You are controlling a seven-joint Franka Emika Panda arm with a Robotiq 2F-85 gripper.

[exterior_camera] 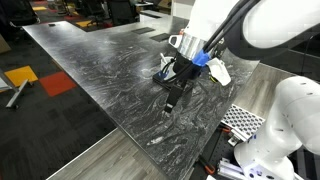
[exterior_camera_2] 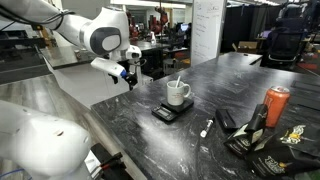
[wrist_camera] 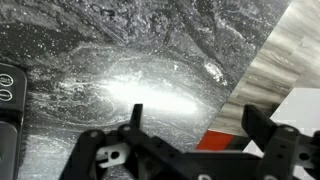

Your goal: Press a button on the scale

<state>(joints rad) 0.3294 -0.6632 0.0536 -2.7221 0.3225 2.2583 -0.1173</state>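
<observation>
Hovering above the dark marble tabletop (exterior_camera: 90, 70), the Robotiq gripper (wrist_camera: 195, 125) comes in at the bottom of the wrist view, fingers spread wide w/ nothing between them. The scale (exterior_camera_2: 167, 114) lies mid-frame in an exterior view, w/ a white cup (exterior_camera_2: 178, 93) standing on it; the gripper is to its left there, higher & apart. A black slab w/ round buttons at the wrist view's far-left edge looks like the same scale. An orange can (exterior_camera_2: 275, 105) stands at right.
</observation>
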